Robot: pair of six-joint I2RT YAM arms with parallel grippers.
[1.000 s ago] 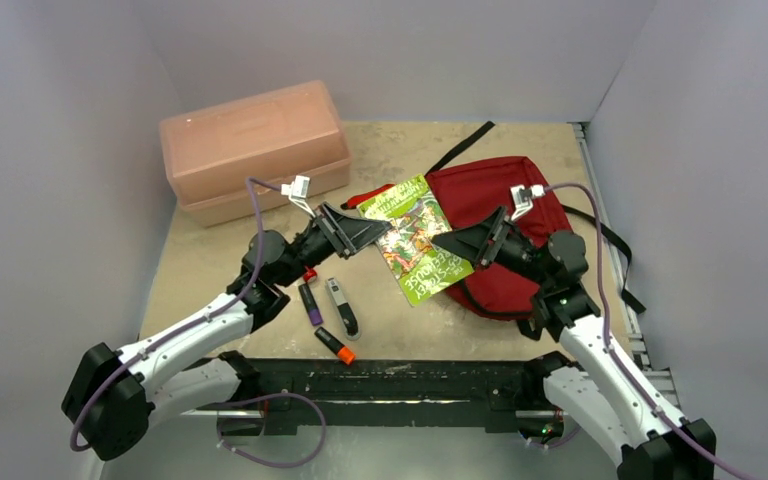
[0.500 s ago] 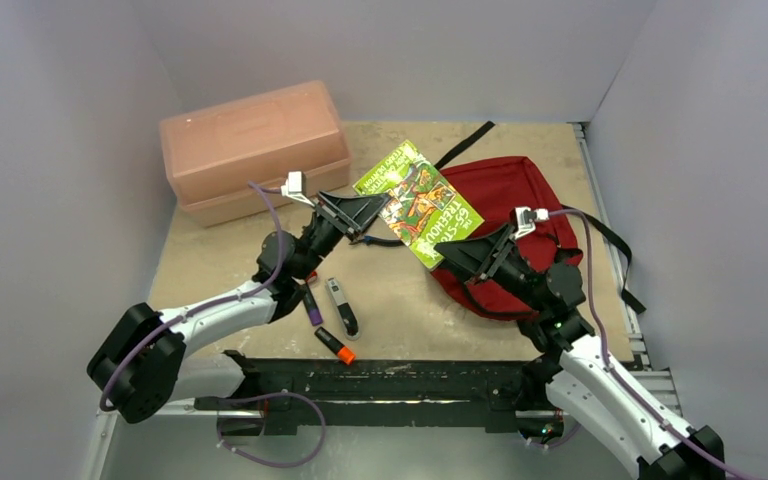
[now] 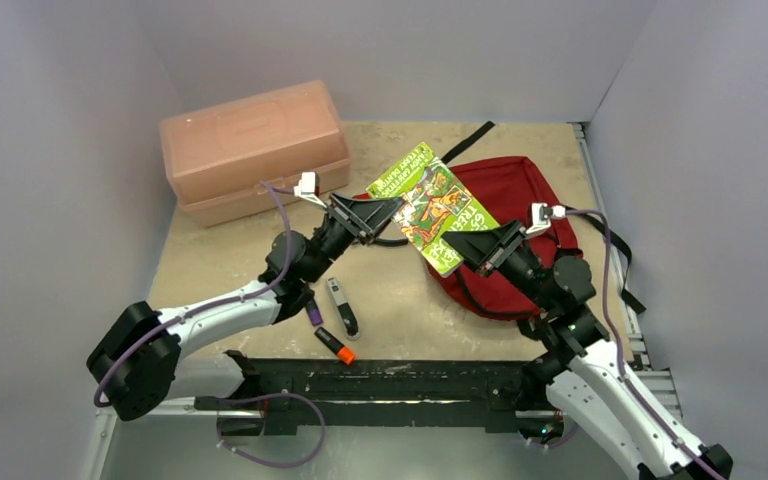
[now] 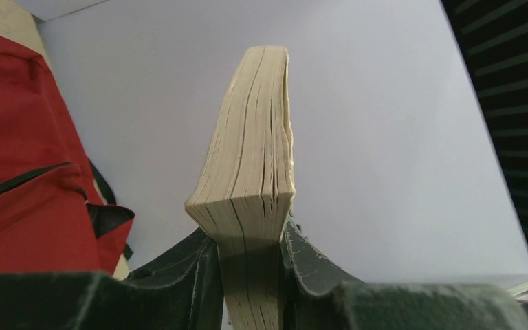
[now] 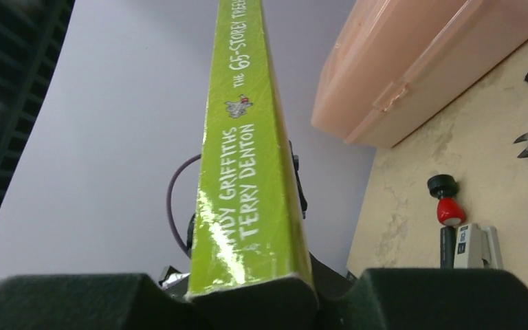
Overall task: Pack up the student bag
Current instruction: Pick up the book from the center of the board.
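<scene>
A green paperback book [image 3: 430, 200] hangs in the air, tilted, over the left edge of the dark red student bag [image 3: 515, 180], which lies flat at the right. My left gripper [image 3: 385, 213] is shut on the book's page edge [image 4: 254, 158], both fingers pressed against the pages [image 4: 251, 268]. My right gripper [image 3: 465, 243] is closed round the lower corner of the green spine [image 5: 244, 158], the spine sitting between its fingers [image 5: 251, 295]. The bag's red fabric [image 4: 14, 137] shows beside the book in the left wrist view. I cannot see the bag's opening.
A pale pink plastic box [image 3: 250, 145] with its lid down stands at the back left. A purple marker [image 3: 312, 305], a grey tool [image 3: 342, 307] and an orange-tipped marker [image 3: 335, 345] lie near the front. Black bag straps [image 3: 615, 245] trail along the right edge.
The left gripper carried the book up and to the right, toward the bag. The right gripper, open a second ago, moved onto the book's spine and closed on it.
</scene>
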